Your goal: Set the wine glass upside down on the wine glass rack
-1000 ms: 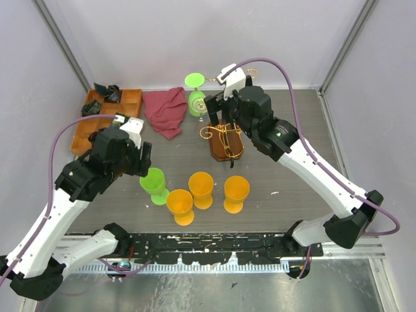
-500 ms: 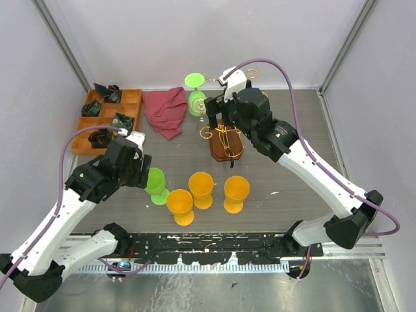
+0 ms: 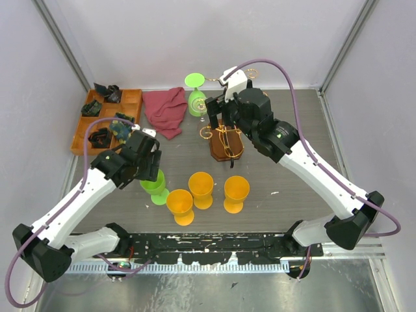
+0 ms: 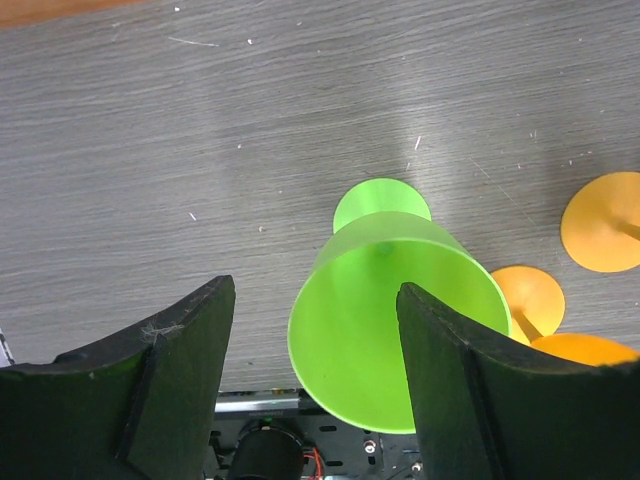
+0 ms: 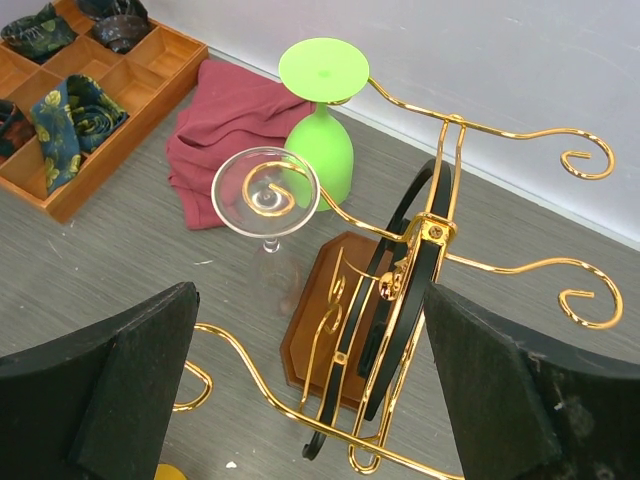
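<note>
Left gripper (image 4: 312, 300) spread around upright green wine glass (image 4: 385, 285); right gripper (image 5: 310, 300) also spread, above wine glass rack (image 5: 432, 232) holding inverted clear wine glass (image 5: 266, 190)

Tray (image 3: 132, 101) at far left, cloth (image 3: 164, 112) right of it, then rack (image 3: 225, 144) with two glasses (image 3: 197, 101) hung; four goblets (image 3: 201, 188) in front

Just right of the left gripper (image 3: 151, 174): three orange goblets (image 3: 201, 188), upright and clustered on the grey wood-grain table (image 3: 292, 195). Ahead and left of the right gripper (image 5: 310, 295): a crumpled maroon cloth (image 5: 235, 140). Further left, just beside that cloth: a compartmented wooden tray (image 5: 150, 75) with folded patterned fabrics (image 5: 75, 125) in several compartments.
</note>
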`<action>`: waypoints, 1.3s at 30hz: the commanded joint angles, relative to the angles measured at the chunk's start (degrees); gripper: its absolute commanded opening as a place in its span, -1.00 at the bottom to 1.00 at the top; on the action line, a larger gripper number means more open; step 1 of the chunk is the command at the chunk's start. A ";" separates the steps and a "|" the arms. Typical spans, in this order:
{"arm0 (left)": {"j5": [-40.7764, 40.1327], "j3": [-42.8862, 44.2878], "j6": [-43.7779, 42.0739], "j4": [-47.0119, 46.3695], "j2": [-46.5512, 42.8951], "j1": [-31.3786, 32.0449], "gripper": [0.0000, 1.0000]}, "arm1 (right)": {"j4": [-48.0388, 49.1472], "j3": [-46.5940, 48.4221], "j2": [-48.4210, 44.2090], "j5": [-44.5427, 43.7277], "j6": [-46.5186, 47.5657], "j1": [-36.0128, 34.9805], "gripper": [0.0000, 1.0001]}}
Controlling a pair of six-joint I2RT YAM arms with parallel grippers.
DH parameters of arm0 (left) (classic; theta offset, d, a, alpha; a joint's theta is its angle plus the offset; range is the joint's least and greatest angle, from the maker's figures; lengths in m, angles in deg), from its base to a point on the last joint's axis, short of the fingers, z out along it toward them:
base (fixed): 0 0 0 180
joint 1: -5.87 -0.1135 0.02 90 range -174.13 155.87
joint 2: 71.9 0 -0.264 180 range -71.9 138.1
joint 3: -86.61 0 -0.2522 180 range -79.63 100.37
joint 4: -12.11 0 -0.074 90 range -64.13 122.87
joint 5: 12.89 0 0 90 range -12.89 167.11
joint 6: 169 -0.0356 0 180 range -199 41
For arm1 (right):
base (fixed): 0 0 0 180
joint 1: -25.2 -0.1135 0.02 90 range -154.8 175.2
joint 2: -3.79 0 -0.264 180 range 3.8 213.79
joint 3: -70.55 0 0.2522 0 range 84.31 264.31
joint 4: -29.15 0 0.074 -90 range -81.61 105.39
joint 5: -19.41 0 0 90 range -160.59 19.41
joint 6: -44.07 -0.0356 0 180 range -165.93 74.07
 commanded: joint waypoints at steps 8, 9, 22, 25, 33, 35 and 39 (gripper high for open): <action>0.87 -1.92 5.74 -1.92 2.24 0.20 0.30 | 2.17 0.19 -1.83 -0.82 2.65 0.17 1.00; 1.18 -2.17 6.03 -2.03 2.36 0.15 0.27 | 2.20 0.29 -1.71 -0.75 2.85 0.12 1.00; -1.57 -0.85 8.18 -1.37 0.53 0.20 -0.90 | 2.90 -0.33 -1.77 -0.98 4.26 0.17 1.00; -4.92 1.87 7.55 0.83 -0.04 0.09 -0.91 | 3.00 -0.52 -1.77 -0.83 4.22 0.13 1.00; -15.73 18.28 -1.98 2.81 -2.41 -0.24 -0.92 | 1.86 3.10 -0.57 1.73 -0.29 0.12 1.00; -18.32 22.50 -7.03 -0.02 -3.54 -0.20 -0.94 | -0.03 6.21 0.90 2.84 -3.33 0.18 1.00; -21.76 28.92 -18.78 -9.24 -5.75 -0.20 -0.96 | -1.59 10.34 2.62 8.18 -8.99 0.13 1.00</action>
